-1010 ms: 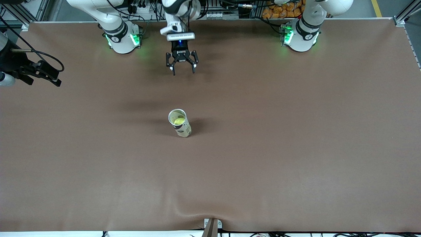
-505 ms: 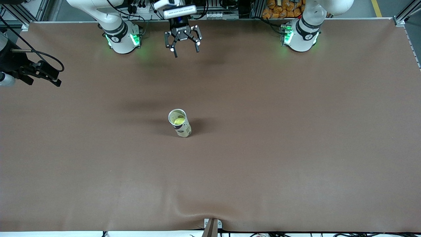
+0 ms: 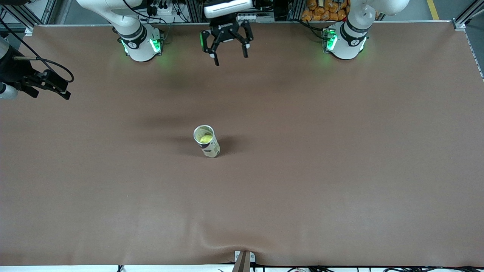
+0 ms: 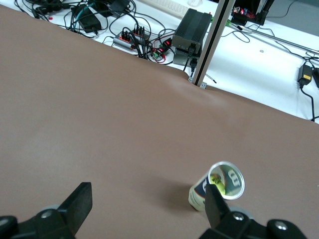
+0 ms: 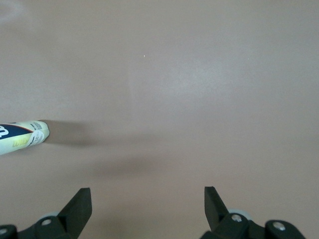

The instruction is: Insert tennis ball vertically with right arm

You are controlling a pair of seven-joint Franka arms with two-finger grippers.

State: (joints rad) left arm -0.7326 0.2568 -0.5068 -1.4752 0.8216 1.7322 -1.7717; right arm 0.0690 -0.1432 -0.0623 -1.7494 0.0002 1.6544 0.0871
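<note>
A clear tennis-ball can [image 3: 208,146] stands upright and open-topped in the middle of the brown table. A yellow-green tennis ball [image 3: 205,139] sits inside it. The can [image 4: 199,191] and ball [image 4: 218,180] also show in the left wrist view, beside one finger. My left gripper [image 3: 231,60] is open and empty, up in the air over the table strip between the two bases. My right gripper [image 3: 53,90] waits high over the right arm's end of the table. It is open and empty [image 5: 147,193], and the can's lower part [image 5: 22,137] shows at that view's edge.
The camera post's clamp [image 3: 244,258] sits at the table's front edge, where the brown cover wrinkles. Cables and a black box [image 4: 192,30] lie off that edge. The two arm bases [image 3: 141,43] [image 3: 344,39] stand along the back edge.
My open left gripper has drawn back from over the table toward the bases. It has shifted toward the left arm's base and turned. The can, ball and right gripper have not moved.
</note>
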